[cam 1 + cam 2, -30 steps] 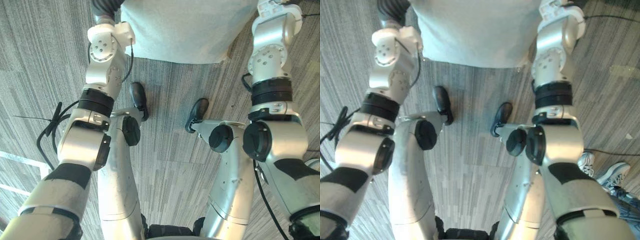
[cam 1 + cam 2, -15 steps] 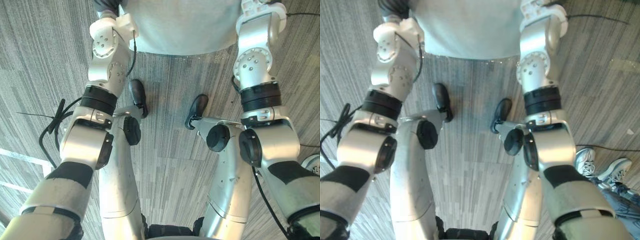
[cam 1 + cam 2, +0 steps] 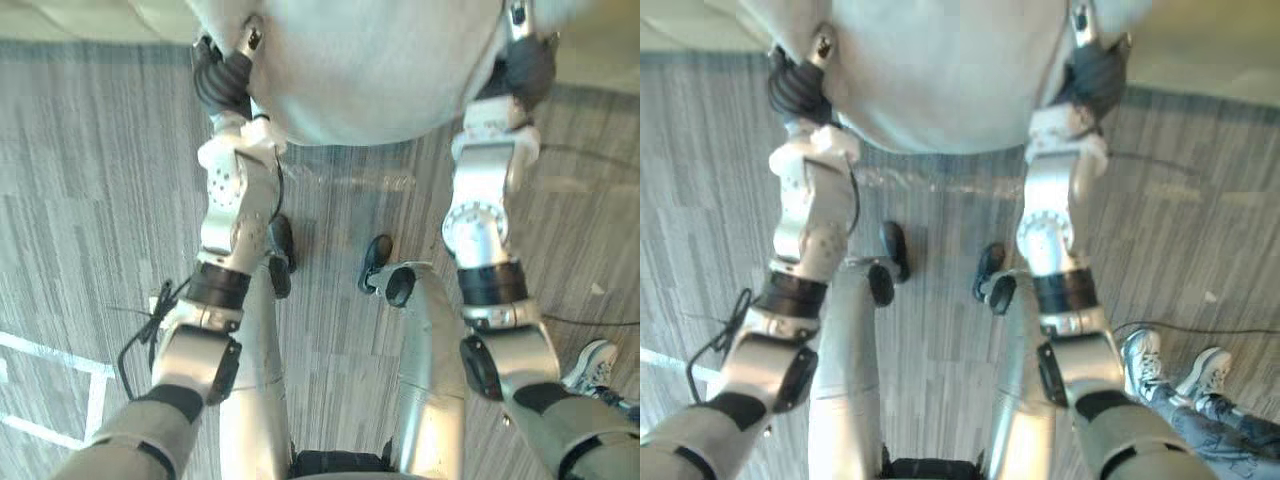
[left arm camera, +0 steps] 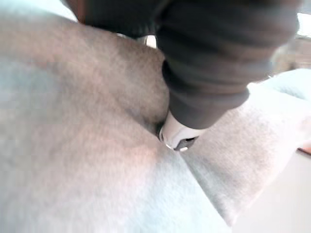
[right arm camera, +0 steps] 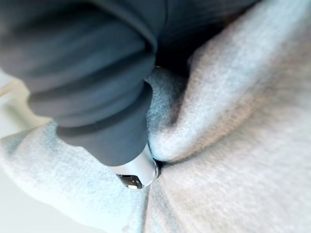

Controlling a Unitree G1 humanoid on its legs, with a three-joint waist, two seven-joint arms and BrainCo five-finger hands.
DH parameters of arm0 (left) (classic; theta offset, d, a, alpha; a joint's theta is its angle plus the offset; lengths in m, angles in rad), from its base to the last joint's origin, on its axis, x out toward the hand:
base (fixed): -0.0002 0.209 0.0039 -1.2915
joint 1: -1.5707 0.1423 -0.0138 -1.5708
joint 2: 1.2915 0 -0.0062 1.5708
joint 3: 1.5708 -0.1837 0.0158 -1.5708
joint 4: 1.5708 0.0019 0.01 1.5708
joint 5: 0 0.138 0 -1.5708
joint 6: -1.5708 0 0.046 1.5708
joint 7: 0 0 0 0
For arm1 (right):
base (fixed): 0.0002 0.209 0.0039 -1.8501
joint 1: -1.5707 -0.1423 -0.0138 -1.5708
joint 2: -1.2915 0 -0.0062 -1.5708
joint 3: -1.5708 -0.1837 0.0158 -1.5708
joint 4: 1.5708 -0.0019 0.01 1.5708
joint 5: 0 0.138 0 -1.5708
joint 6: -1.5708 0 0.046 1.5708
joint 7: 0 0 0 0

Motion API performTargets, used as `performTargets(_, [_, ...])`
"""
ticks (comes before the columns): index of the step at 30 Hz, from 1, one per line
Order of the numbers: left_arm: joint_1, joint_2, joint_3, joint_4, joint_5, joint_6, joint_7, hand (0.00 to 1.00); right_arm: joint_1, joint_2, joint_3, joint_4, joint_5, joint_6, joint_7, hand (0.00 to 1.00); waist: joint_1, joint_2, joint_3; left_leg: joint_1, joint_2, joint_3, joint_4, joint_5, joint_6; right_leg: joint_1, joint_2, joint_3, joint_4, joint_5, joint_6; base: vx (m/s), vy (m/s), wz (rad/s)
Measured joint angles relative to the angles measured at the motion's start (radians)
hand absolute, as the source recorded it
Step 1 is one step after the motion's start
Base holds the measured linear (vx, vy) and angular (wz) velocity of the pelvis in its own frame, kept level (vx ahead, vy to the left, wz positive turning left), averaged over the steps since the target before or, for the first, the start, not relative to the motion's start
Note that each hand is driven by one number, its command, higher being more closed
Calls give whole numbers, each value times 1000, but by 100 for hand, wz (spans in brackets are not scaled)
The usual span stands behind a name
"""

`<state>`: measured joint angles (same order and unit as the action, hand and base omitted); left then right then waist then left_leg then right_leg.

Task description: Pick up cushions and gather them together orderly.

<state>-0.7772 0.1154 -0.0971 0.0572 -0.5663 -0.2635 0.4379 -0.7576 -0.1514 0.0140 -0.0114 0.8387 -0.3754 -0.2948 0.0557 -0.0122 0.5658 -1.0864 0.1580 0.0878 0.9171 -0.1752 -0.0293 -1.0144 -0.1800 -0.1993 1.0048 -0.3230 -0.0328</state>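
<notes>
— Grey striped carpet [image 3: 90, 200] across most of both head views, w/ a paler strip [image 3: 60, 18] along the top edge. That's my backdrop.

— Copy. Where's the task item?

— Top centre of frame. I've got one big light-grey cushion [image 3: 370, 60] spanning most of the top, w/ its rounded lower edge showing over the carpet. It sits between the two arms.

— And the hands?

— L hand [image 3: 228, 78] is at upper left, against the cushion's left side. R hand [image 3: 522, 68] is at upper right, against its right side. Both are in contact w/ the fabric.

— Grip state?

— Closed on the cushion for both. On the L wrist cam I see the dark ribbed cover pushed into a deep fold, w/ cloth bunched round it and one small silver part poking out at the crease. The R wrist cam is much the same: cover sunk into a pucker of grey fabric, silver bit at the bottom of the fold. Both hands are clenched on the cloth, not just pressing in.

— Understood. Anything else on the floor?

— Smaller stuff. I see white lines [image 3: 50, 350] on the carpet at lower left of the L eye view. At lower right of the R eye view there's a person: a jeans leg [image 3: 1230, 440] and two white trainers [image 3: 1145, 352] on the carpet, just beside the R arm in frame. One trainer also shows at the right edge of the L eye view.
</notes>
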Motion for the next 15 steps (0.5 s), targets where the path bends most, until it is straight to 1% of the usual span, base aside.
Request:
performTargets(1, [64, -29, -10, -44, 31, -13, 1, 100, 65, 25, 1, -39, -53, -6, 2, 100, -1, -1, -28, 48, -8, -4, -45, 4, -4, 50, 2, -9, -43, 4, 6, 25, -27, 8])
performTargets(2, [88, -41, -14, -61, 44, -13, 1, 100, 93, 34, 1, -58, -66, -7, 2, 100, -1, 0, -36, 70, -12, -6, -61, 9, -2, 74, 3, -12, -59, 6, 6, 82, -23, 15])
performTargets(3, [154, -69, -24, -105, 67, -13, 1, 100, 165, 54, 5, -111, -106, -8, 2, 100, 1, 0, -37, 152, -14, -5, -101, 15, -9, 155, 3, -18, -98, 13, 1, 122, -23, 15])
performTargets(4, [224, -93, -33, -132, 82, -17, 1, 100, 244, 77, 24, -153, -142, -11, 3, 100, 2, 0, -54, 217, -18, -4, -135, 19, -12, 222, 5, -25, -136, 14, 4, 155, -27, 13])
performTargets(5, [246, -100, -34, -140, 86, -17, 1, 100, 269, 83, 32, -166, -150, -10, 3, 100, 2, -1, -63, 232, -20, -4, -147, 20, -13, 238, 5, -28, -147, 15, 5, 168, -16, 13])
performTargets(6, [316, -122, -38, -164, 92, -16, 1, 100, 353, 105, 52, -211, -186, -7, 8, 100, 2, 0, -90, 291, -28, -4, -190, 25, -17, 299, 5, -36, -188, 17, 8, 174, -15, 13])
performTargets(7, [367, -129, -43, -189, 94, -15, 1, 100, 410, 111, 74, -241, -217, -1, 9, 100, 1, -1, -97, 346, -32, -3, -219, 27, -18, 354, 6, -43, -217, 18, 10, 173, -15, 12])
performTargets(8, [380, -131, -45, -194, 94, -15, 1, 100, 426, 112, 79, -250, -221, 1, 10, 100, 1, -1, -97, 363, -33, -2, -228, 27, -18, 372, 6, -44, -226, 18, 10, 122, -15, 9])
performTargets(9, [415, -134, -55, -205, 94, -16, 1, 100, 471, 114, 93, -266, -248, 3, 15, 100, 2, -1, -97, 415, -38, -2, -261, 30, -22, 423, 6, -50, -254, 19, 13, 128, -25, 14])
performTargets(10, [461, -139, -65, -214, 94, -16, 0, 100, 537, 114, 115, -290, -256, 10, 18, 100, 2, -1, -98, 489, -48, -3, -315, 42, -26, 496, 6, -58, -299, 24, 22, 148, -33, 20])
performTargets(11, [510, -142, -74, -231, 94, -17, -4, 100, 602, 112, 132, -315, -294, 14, 30, 100, 1, -1, -99, 553, -55, -5, -361, 51, -28, 561, 8, -66, -343, 29, 28, 142, -36, 18])
performTargets(12, [525, -141, -79, -235, 94, -18, -5, 100, 622, 111, 137, -322, -300, 14, 35, 100, 0, -1, -102, 570, -59, -7, -374, 53, -29, 578, 8, -68, -355, 30, 29, 114, -22, 18])
performTargets(13, [567, -139, -90, -237, 94, -29, -11, 100, 676, 111, 148, -326, -330, 14, 59, 100, -5, -1, -135, 604, -71, -13, -413, 61, -31, 615, 10, -76, -392, 36, 33, 90, -15, 13])
performTargets(15, [610, -130, -102, -237, 94, -31, -18, 100, 715, 109, 146, -314, -337, 22, 76, 100, -11, 0, -182, 630, -70, -15, -447, 63, -32, 648, 24, -78, -444, 51, 39, 138, -1, 1])
